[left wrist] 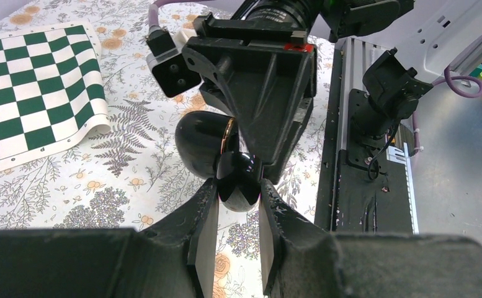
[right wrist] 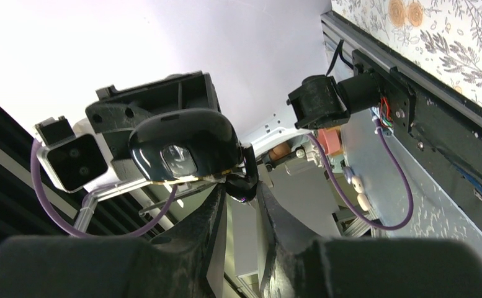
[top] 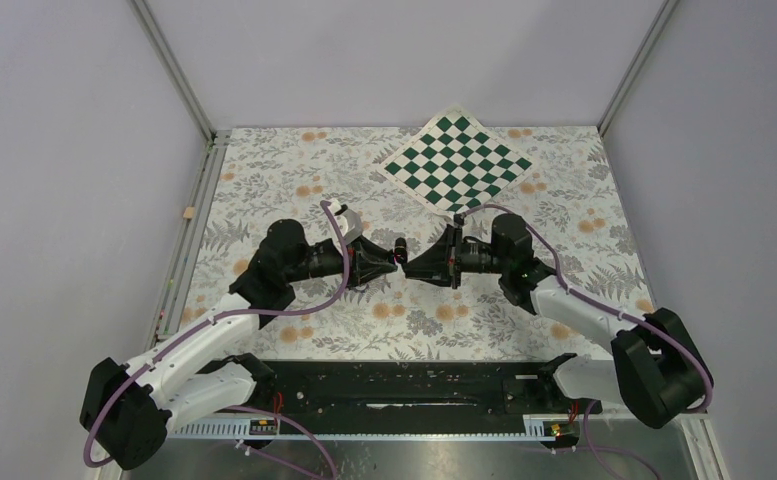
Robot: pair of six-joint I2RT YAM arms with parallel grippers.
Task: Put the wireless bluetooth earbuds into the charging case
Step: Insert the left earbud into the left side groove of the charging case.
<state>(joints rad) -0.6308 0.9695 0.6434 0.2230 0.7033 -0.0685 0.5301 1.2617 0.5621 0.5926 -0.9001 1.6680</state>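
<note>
Your left gripper [left wrist: 239, 192] is clenched on the lower half of the case [top: 401, 250]. Your right gripper [right wrist: 241, 197] meets it head-on, its jaws pinched on a small glossy black part at the case's edge; you cannot tell if that is the same half. The case is held in the air over the middle of the table [top: 264, 170], just short of the near corner of the checkered mat [top: 459, 160]. Its lid [right wrist: 182, 146] stands swung open to one side.
</note>
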